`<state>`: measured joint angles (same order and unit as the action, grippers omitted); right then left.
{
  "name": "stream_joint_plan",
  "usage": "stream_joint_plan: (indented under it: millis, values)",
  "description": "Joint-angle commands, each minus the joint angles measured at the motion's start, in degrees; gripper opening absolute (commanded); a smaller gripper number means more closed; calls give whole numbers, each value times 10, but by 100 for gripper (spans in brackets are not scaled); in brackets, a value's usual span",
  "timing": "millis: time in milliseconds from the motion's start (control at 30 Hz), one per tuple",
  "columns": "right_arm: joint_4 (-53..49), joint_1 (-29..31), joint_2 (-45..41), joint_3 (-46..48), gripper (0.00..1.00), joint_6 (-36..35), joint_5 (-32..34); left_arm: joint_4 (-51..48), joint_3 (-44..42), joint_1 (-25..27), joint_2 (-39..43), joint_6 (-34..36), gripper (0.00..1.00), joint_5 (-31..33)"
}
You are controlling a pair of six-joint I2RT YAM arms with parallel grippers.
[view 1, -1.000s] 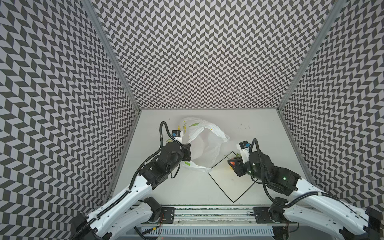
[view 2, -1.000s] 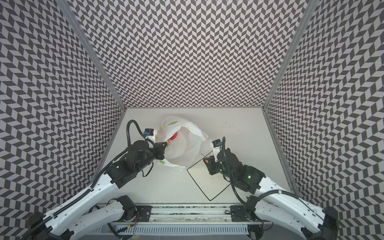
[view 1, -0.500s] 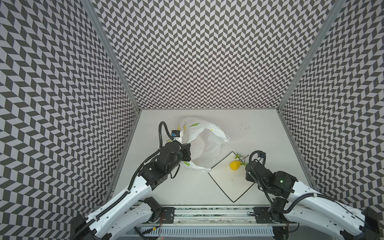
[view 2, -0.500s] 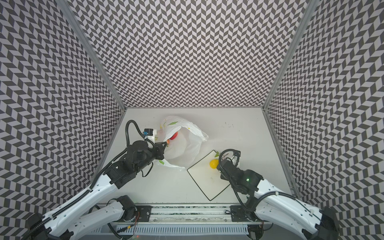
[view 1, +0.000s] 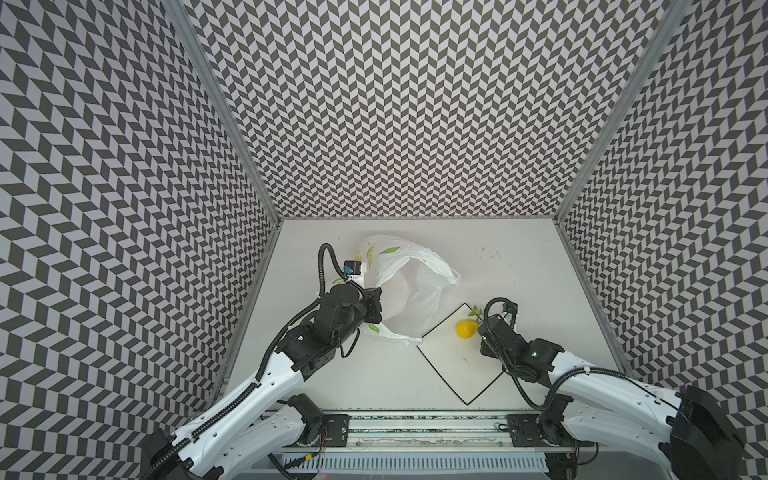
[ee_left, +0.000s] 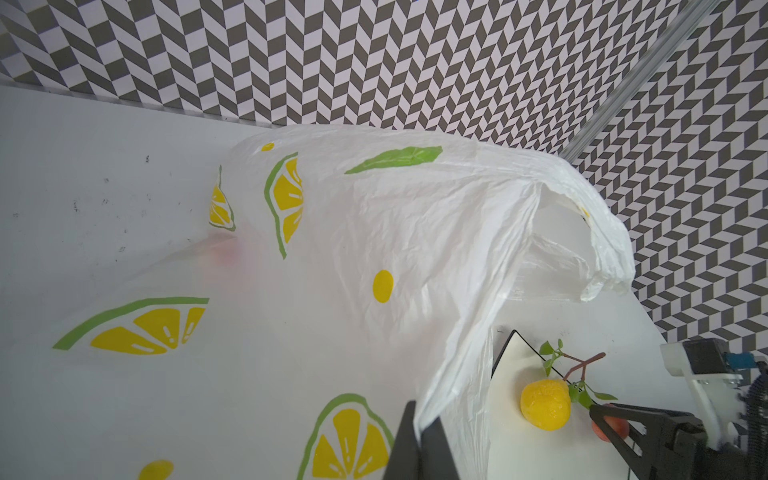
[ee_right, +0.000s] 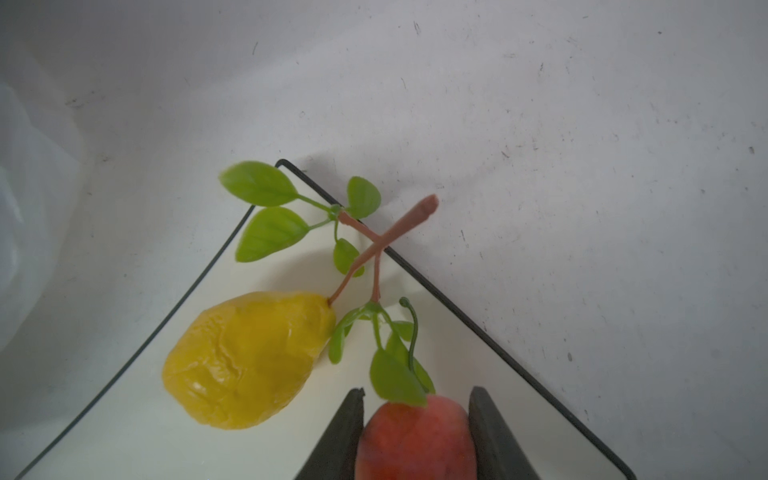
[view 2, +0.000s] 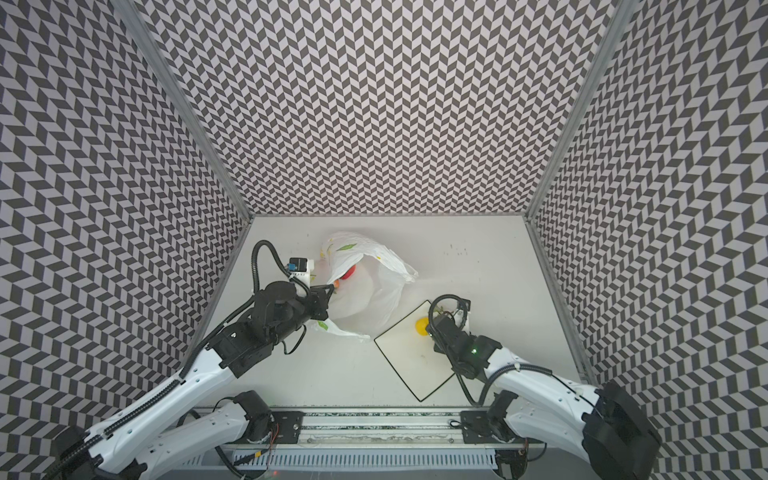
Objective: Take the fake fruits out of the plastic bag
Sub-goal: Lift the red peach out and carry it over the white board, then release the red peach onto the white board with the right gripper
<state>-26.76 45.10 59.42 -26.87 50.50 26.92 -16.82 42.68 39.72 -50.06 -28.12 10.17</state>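
My left end effector (ee_left: 420,415) is clamped tight on the rim of the plastic bag (view 1: 409,286), mid-frame in both top views. My right end effector (ee_right: 417,390) pinches a red fruit (ee_right: 415,440), beside the lemon (view 1: 465,329), on the square plate (view 1: 449,365) just lower right of the bag.

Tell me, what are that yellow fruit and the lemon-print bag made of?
The yellow fruit looks like soft moulded plastic or foam, probably: its waxy skin is dented and wrinkled. The bag looks like thin plastic film: translucent white, finely crinkled, sagging in folds.
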Motion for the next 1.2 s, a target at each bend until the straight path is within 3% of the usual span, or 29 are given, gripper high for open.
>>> stream_joint_plan:
  millis: [0, 433, 600, 800, 967, 1067, 1167]
  values:
    - [69, -5, 16, 8, 42, -19, -15, -10, 8, 2, 10, 2, 0, 1]
    - [73, -30, -2, 20, 66, -47, -43, -11, 17, 2, -5, 1, 0, 5]
    - [6, -32, -82, -7, 76, -35, -27, -12, 19, 1, -7, 3, 0, 8]
    - [-57, -33, -195, -58, 74, -37, -11, -16, 21, 1, -9, 10, 0, 8]
    - [85, -32, -238, -74, 64, -190, -130, -20, 22, 1, -6, 15, 0, 7]
    - [181, -26, -228, -72, 59, -276, -229, -21, 22, 1, -5, 17, 0, 5]
    - [246, 4, -200, -69, 55, -374, -278, -23, 21, 1, -2, 17, 0, 5]
